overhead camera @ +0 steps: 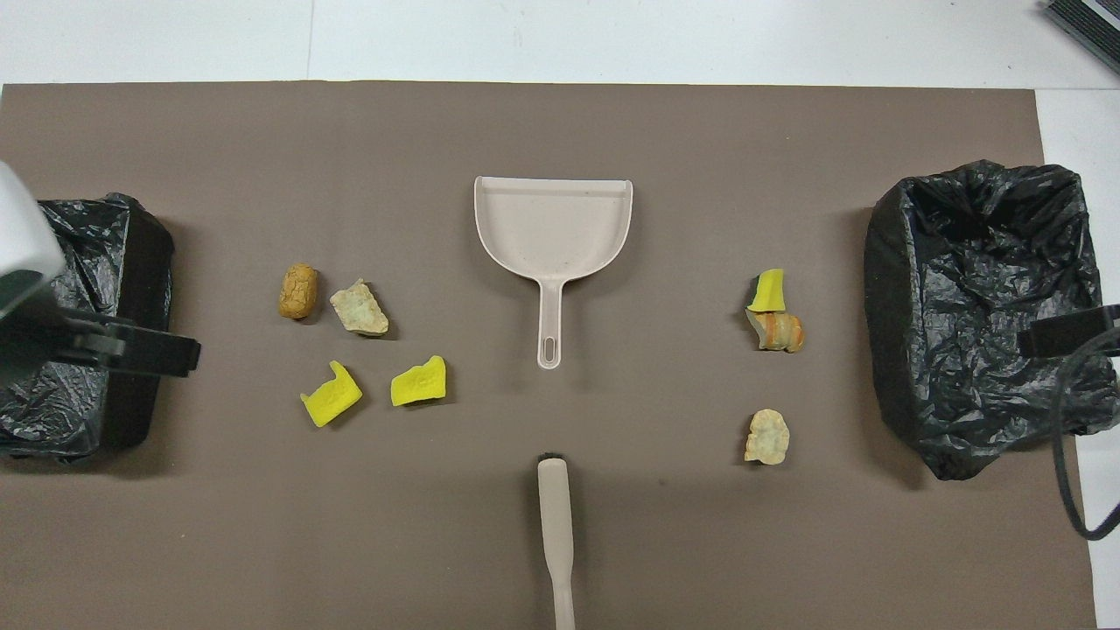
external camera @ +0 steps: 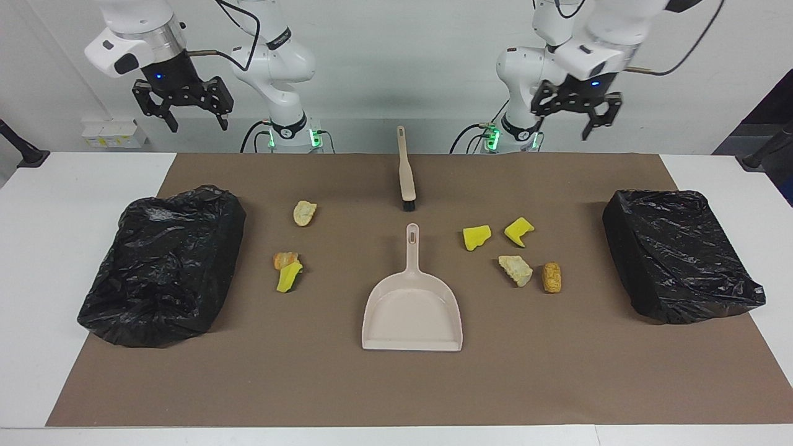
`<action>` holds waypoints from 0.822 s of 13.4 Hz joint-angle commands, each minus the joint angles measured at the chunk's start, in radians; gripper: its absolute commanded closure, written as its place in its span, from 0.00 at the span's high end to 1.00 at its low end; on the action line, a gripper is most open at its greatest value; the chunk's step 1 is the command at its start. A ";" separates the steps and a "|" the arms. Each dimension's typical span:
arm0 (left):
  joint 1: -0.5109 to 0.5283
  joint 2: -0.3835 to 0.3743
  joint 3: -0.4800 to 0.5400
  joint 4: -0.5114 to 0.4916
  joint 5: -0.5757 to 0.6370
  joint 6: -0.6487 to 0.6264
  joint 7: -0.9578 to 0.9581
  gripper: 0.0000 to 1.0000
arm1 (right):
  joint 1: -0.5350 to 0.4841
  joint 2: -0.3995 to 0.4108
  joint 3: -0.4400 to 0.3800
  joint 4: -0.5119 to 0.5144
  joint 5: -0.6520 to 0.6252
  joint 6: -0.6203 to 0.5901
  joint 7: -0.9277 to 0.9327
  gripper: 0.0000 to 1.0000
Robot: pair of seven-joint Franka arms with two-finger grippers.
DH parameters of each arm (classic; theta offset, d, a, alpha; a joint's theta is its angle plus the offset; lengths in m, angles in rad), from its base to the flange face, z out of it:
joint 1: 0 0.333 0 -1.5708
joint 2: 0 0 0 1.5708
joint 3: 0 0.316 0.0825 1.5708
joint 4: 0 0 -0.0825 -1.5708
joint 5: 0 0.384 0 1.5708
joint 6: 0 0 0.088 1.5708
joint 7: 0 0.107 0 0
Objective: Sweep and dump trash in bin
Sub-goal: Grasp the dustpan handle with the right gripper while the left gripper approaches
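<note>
Several small trash chunks lie on the brown mat in two clusters. Yellow pieces [external camera: 476,238] [external camera: 518,231], a beige one [external camera: 515,270] and an orange-brown one [external camera: 551,277] lie toward the left arm's end. A beige chunk [external camera: 304,212] and a touching orange and yellow pair [external camera: 287,267] lie toward the right arm's end. Two black-bagged bins [external camera: 164,266] [external camera: 678,254] flank them. The beige dustpan [external camera: 412,310] lies empty mid-mat, with the brush [external camera: 406,173] nearer the robots. My left gripper [external camera: 573,121] and right gripper [external camera: 197,121] hang high, both open and empty.
The mat [external camera: 396,384] covers most of the white table [external camera: 37,248]. From overhead, a dark finger [overhead camera: 149,354] of the left gripper shows over one bin's edge [overhead camera: 131,262], and a finger [overhead camera: 1063,331] of the right over the other bin [overhead camera: 884,262].
</note>
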 commanded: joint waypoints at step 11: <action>-0.527 -0.120 0.013 -0.523 -0.006 0.429 -0.697 1.00 | 0.175 0.289 0.086 0.055 0.115 0.277 0.238 1.00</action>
